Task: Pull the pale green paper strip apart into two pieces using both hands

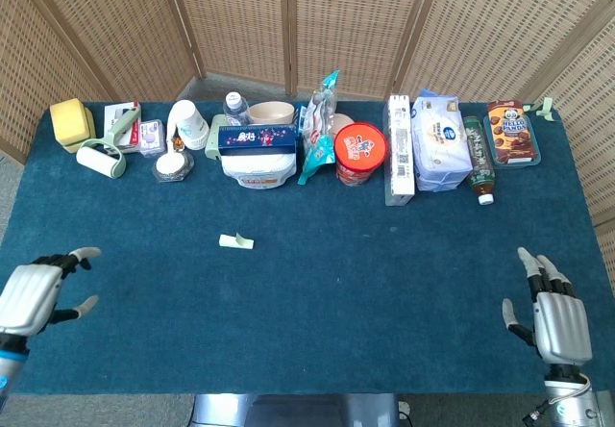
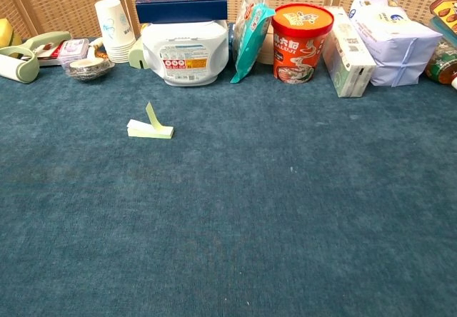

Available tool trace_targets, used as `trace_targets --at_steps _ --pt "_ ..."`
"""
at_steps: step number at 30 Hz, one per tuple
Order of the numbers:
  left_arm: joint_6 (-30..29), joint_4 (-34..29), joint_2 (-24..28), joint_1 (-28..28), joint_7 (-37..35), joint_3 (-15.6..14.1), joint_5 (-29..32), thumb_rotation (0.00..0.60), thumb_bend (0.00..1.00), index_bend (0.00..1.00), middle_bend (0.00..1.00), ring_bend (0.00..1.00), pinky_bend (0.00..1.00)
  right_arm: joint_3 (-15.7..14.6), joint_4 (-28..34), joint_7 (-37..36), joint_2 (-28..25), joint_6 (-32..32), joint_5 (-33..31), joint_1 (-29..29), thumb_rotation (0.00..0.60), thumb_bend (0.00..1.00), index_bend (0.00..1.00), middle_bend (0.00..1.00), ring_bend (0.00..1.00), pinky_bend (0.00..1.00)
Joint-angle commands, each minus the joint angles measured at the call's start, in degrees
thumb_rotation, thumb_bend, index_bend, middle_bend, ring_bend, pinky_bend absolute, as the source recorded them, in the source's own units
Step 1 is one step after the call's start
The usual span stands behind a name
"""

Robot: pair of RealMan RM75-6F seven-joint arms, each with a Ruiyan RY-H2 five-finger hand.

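The pale green paper strip [image 1: 235, 242] lies folded on the blue table cloth, left of centre; in the chest view the strip [image 2: 151, 126] has one end sticking up. My left hand [image 1: 36, 288] hovers open at the near left edge, well short and left of the strip. Open too, with fingers spread and empty, my right hand [image 1: 553, 310] is at the near right corner, far from the strip. Neither hand shows in the chest view.
A row of goods lines the far edge: yellow sponge [image 1: 69, 119], lint roller [image 1: 102, 155], paper cups [image 1: 189, 123], white tub [image 2: 185, 51] under a navy box, teal bag [image 1: 318, 129], red noodle cup [image 1: 359, 153], tissue packs [image 1: 440, 142], bottle, cookie tray [image 1: 511, 131].
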State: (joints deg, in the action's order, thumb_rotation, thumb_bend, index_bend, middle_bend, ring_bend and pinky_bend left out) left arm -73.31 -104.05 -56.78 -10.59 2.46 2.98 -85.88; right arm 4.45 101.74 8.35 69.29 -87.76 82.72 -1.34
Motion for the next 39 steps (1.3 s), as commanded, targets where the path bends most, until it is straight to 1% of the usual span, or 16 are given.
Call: trace_targets --at_steps 1,7,10,13,15,18,21,23,26,29,32,39 --pt "6.86 2.02 0.82 -5.67 -1.62 2.29 2.32 0.6 0.19 0.27 0.42 0.43 0.42 0.0 -0.03 -0.02 -0.08 -0.15 -0.06 0.13 0.6 0.47 0.05 0.21 0.11 0.2" --pt "13.55 5.24 -1.01 -11.91 0.49 4.79 5.12 0.6 0.19 0.28 0.43 0.46 0.43 0.04 0.0 -0.28 -0.35 -0.52 -0.5 0.6 0.6 0.47 0.05 0.21 0.11 0.2" --pt "16.82 7.33 -2.55 -15.12 1.57 5.94 6.75 0.6 0.19 0.29 0.48 0.5 0.48 0.03 -0.03 -0.34 -0.32 -0.4 -0.63 0.63 0.6 0.47 0.05 0.21 0.12 0.2" --pt "19.53 9.61 -4.49 -18.07 2.26 6.84 8.01 0.6 0.19 0.3 0.57 0.59 0.56 0.09 -0.2 -0.44 -0.16 -0.31 -0.64 0.59 0.6 0.47 0.05 0.21 0.13 0.2" --pt "20.39 10.89 -5.72 -19.57 2.27 7.24 7.91 0.6 0.19 0.3 0.7 0.71 0.65 0.16 -0.34 -0.52 -0.07 -0.28 -0.67 0.56 0.6 0.47 0.05 0.21 0.13 0.2" --pt "21.28 13.57 -7.78 -21.79 2.44 7.63 7.03 0.6 0.19 0.28 0.85 0.85 0.76 0.28 -0.47 -0.68 -0.03 -0.23 -0.79 0.53 0.6 0.47 0.05 0.21 0.14 0.2" --pt "22.66 16.57 -9.76 -24.04 2.8 7.42 5.95 0.6 0.19 0.27 0.95 0.95 0.83 0.37 -0.71 -0.88 -0.07 -0.14 -0.99 0.55 0.6 0.47 0.05 0.21 0.14 0.2" --pt "23.82 17.86 -10.61 -25.39 3.41 7.13 5.66 0.6 0.18 0.25 0.99 0.98 0.87 0.42 -0.9 -1.08 -0.07 0.0 -1.26 0.57 0.6 0.47 0.05 0.21 0.14 0.2" --pt "24.88 18.73 -11.43 -26.59 4.12 6.8 5.7 0.6 0.18 0.24 1.0 1.0 0.92 0.51 -1.13 -1.23 0.01 0.15 -1.49 0.54 0.6 0.47 0.05 0.21 0.14 0.2" --pt "25.51 19.15 -12.07 -27.42 4.94 6.58 5.98 0.6 0.18 0.27 1.0 1.0 0.95 0.58 -1.23 -1.28 0.02 0.25 -1.55 0.48 0.6 0.47 0.05 0.21 0.14 0.2" --pt "26.52 19.35 -13.61 -28.49 6.48 6.53 7.9 0.6 0.19 0.32 1.0 1.0 0.96 0.78 -1.46 -1.48 0.02 0.51 -1.87 0.36 0.6 0.47 0.05 0.21 0.14 0.2" --pt "29.22 19.08 -15.28 -30.43 8.46 6.37 12.55 0.6 0.2 0.36 1.0 1.0 0.97 0.82 -1.63 -1.88 -0.03 0.62 -2.06 0.41 0.6 0.47 0.05 0.21 0.14 0.2"
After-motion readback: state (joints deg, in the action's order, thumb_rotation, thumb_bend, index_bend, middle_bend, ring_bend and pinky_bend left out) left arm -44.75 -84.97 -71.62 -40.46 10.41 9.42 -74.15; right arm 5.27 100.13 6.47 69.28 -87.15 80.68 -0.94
